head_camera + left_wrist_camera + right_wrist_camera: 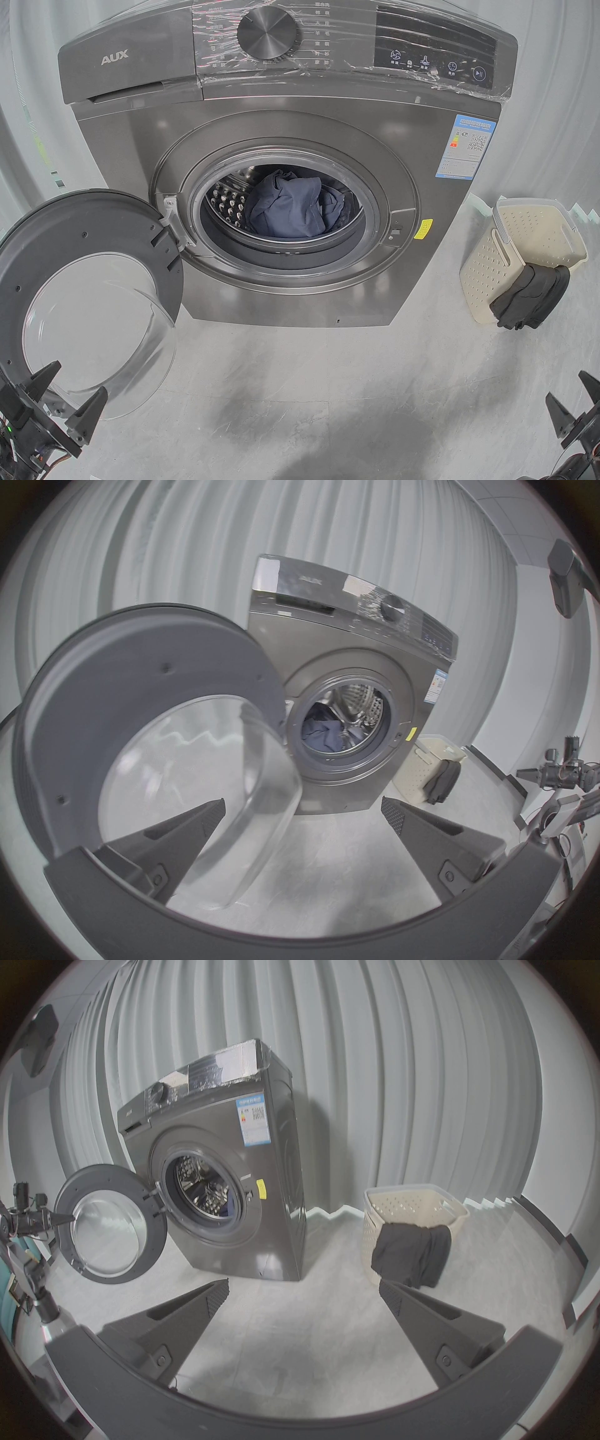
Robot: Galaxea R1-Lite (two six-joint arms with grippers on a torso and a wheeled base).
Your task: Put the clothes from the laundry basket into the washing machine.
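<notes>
Right, you've got the washing machine (125,144) filling the upper centre of the head view. Its round door (81,219) is swung wide open toward the lower left of the frame, w/ the clear glass bulge facing out.

Inside the drum, at centre frame, a blue garment (287,206) lies bunched up. It rests on the drum floor, close behind the lower lip of the opening.

The laundry basket (481,269) stands on the pale floor (312,387) at the right edge of the frame, near the machine's right front corner but not touching it. A dark garment (531,297) is draped over the basket's near rim and hangs down the outside wall, approx. half in, half out.

Your left gripper (75,381) sits in the lower-left corner of the frame, just in front of the door glass. Its fingers are spread wide w/ nothing between them.

Your right gripper (567,390) is in the lower-right corner, below the basket in the frame and well apart from it. It's also spread wide and holding nothing.

A pleated light curtain (406,1085) hangs behind the machine and basket.
</notes>
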